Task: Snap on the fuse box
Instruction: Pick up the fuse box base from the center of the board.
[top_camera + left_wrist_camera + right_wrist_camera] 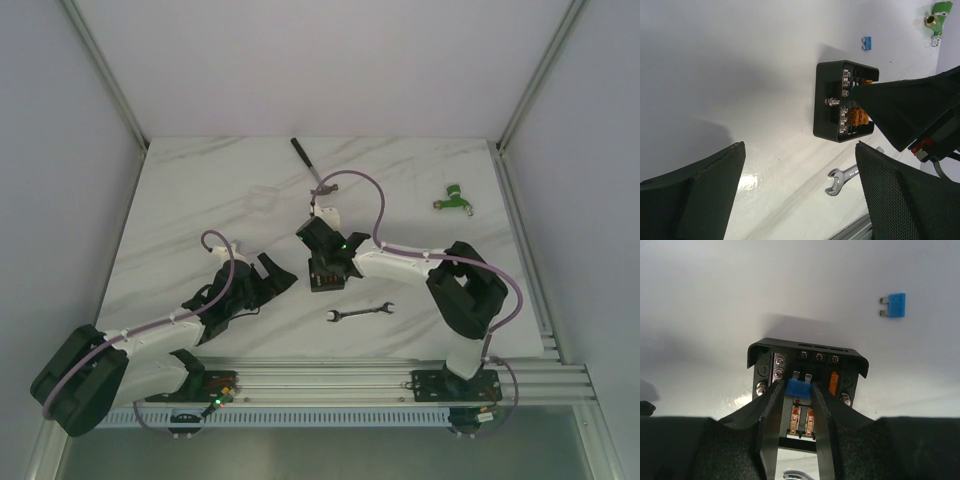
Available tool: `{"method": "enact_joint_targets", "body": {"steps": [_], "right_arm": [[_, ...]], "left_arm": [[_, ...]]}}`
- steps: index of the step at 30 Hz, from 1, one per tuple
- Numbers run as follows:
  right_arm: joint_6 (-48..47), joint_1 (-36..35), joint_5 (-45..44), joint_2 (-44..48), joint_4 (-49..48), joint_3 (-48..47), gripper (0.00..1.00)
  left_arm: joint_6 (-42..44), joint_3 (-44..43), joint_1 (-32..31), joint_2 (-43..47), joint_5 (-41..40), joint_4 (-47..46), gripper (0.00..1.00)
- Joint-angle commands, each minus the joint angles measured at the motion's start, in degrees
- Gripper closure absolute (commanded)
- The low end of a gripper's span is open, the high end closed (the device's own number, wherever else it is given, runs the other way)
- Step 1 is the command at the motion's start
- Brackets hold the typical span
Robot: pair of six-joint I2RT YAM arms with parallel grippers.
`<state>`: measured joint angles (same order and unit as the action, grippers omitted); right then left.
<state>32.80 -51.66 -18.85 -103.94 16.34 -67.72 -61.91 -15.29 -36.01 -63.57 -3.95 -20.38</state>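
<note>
The fuse box (326,279) is a small open black box on the marble table, with screw terminals and orange fuses inside; it also shows in the left wrist view (832,107) and the right wrist view (807,354). My right gripper (800,386) is shut on a blue fuse (799,388), prongs pointing away, held just above the box's middle slots. In the top view the right gripper (322,258) hangs over the box. My left gripper (800,146) is open and empty, low over the table to the left of the box (272,277).
A wrench (360,313) lies in front of the box. A loose blue fuse (896,305) lies beyond the box. A green valve (455,198) sits at the far right, a black-handled tool (305,156) at the back, and a clear lid (262,198) at back left.
</note>
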Motion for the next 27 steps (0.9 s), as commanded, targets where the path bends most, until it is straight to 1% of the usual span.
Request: {"method": "enact_joint_targets", "body": {"steps": [1, 9, 17, 27], "right_arm": [[-0.38, -0.42, -2.43, -3.05, 5.19, -1.55, 0.65], [-1.88, -0.81, -3.4, -5.42, 8.9, -3.17, 0.65], [-4.89, -0.13, 0.53, -2.61, 7.13, -2.33, 0.67], [-7.86, 1.28, 2.23, 1.41, 4.83, -0.45, 0.64]], "left_arm": [[-0.32, 0.13, 0.32, 0.3, -0.8, 0.52, 0.0], [-0.28, 0.14, 0.37, 0.52, -0.85, 0.73, 0.0], [-0.25, 0.02, 0.33, 0.67, -0.87, 0.94, 0.0], [-0.14, 0.53, 0.32, 2.45, -1.81, 2.0, 0.0]]}}
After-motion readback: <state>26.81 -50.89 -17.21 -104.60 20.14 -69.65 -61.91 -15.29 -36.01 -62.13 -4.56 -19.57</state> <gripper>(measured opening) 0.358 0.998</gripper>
